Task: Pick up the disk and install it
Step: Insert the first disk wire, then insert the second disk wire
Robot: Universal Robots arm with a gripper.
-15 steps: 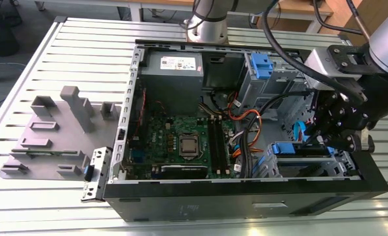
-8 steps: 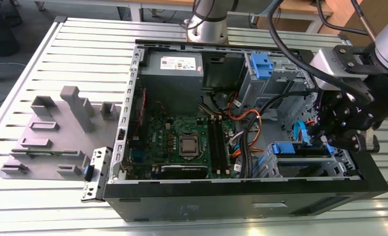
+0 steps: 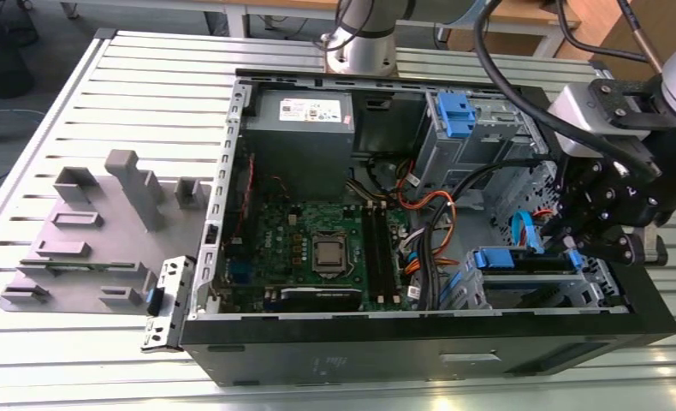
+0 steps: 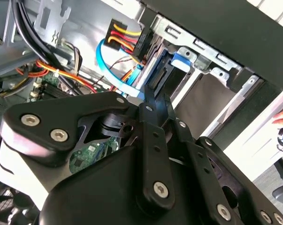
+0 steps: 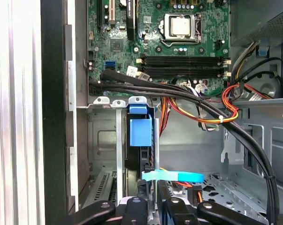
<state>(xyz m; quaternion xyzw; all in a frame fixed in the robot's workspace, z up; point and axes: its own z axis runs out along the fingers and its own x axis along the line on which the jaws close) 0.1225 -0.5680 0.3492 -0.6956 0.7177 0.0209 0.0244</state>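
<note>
The disk [image 3: 507, 257], a drive in a blue carrier bracket, stands on edge in the metal bay at the front corner of the open computer case [image 3: 429, 351], on the exterior view's right. My black gripper [image 3: 571, 248] hangs over that bay, just to the right of the disk. In the second wrist view the gripper [image 4: 157, 96] has its fingers drawn together, the tips at the end of the disk [image 4: 162, 70]. In the first wrist view the gripper [image 5: 151, 190] sits right at the disk [image 5: 140, 132], behind a flat blue cable [image 5: 174, 176]. I cannot tell whether the tips pinch it.
Black and coloured cable bundles [image 5: 202, 105] cross right beside the bay. The green motherboard [image 3: 315, 248] fills the case middle, with a grey power supply [image 3: 304, 128] and a second blue-tabbed drive cage [image 3: 453, 111] at the back. A grey fixture [image 3: 87, 231] lies left on the slatted table.
</note>
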